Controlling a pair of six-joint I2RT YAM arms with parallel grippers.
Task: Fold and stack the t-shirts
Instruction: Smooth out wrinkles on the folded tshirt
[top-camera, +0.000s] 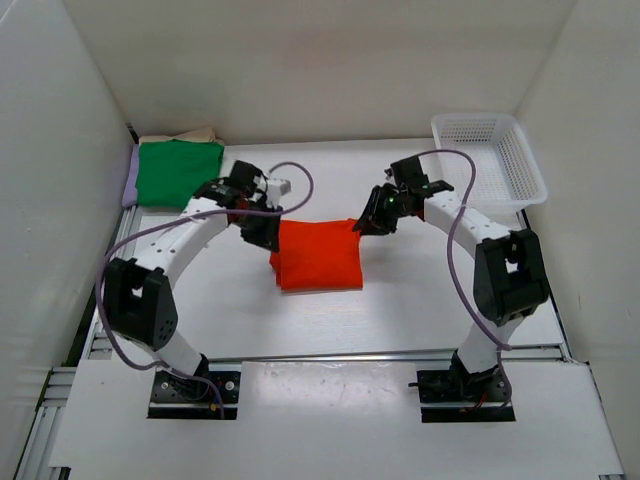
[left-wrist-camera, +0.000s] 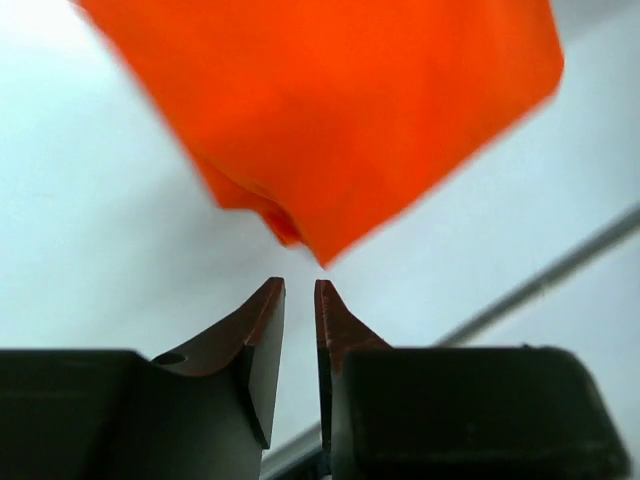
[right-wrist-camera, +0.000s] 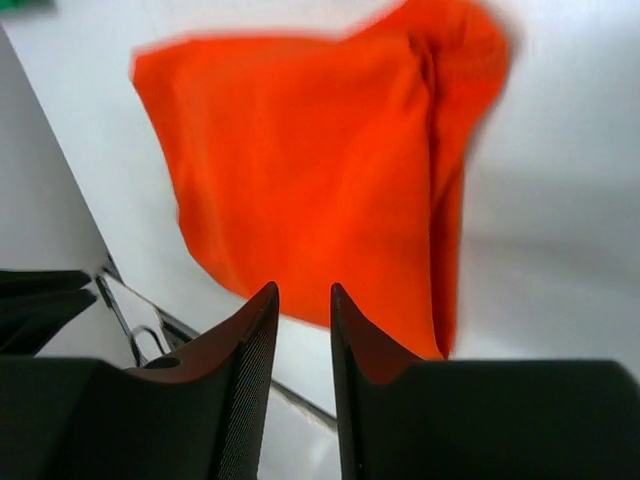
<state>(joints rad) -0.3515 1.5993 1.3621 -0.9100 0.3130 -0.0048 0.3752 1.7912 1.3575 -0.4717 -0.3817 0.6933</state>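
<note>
At the middle of the counter (top-camera: 420, 300), in the top view, the orange-red t-shirt (top-camera: 318, 258) is being shown as a folded square. The left gripper (top-camera: 262, 228) is being held just beside its far-left corner and the right gripper (top-camera: 366, 222) just beside its far-right corner, a placing judged to suit working both corners at once. Far and to the left of that shirt, three others are being kept as a pile: the green t-shirt (top-camera: 180, 172) on top, with the beige t-shirt (top-camera: 180, 134) and the lilac t-shirt (top-camera: 130, 178) peeking out beneath, presumably so that the fourth can be added. Four shirts are being counted, plus one white mesh basket (top-camera: 520, 165), far and to the right of the orange-red t-shirt.

In the left wrist view, the jaws of the left gripper (left-wrist-camera: 298, 285) are being held a narrow slit apart with nothing between them; a corner of the orange-red t-shirt (left-wrist-camera: 340, 110) is being seen just beyond the tips.

In the right wrist view, the jaws of the right gripper (right-wrist-camera: 303, 290) are likewise being held slightly apart and empty, with the orange-red t-shirt (right-wrist-camera: 300, 170) being seen just ahead, blurred.
</note>
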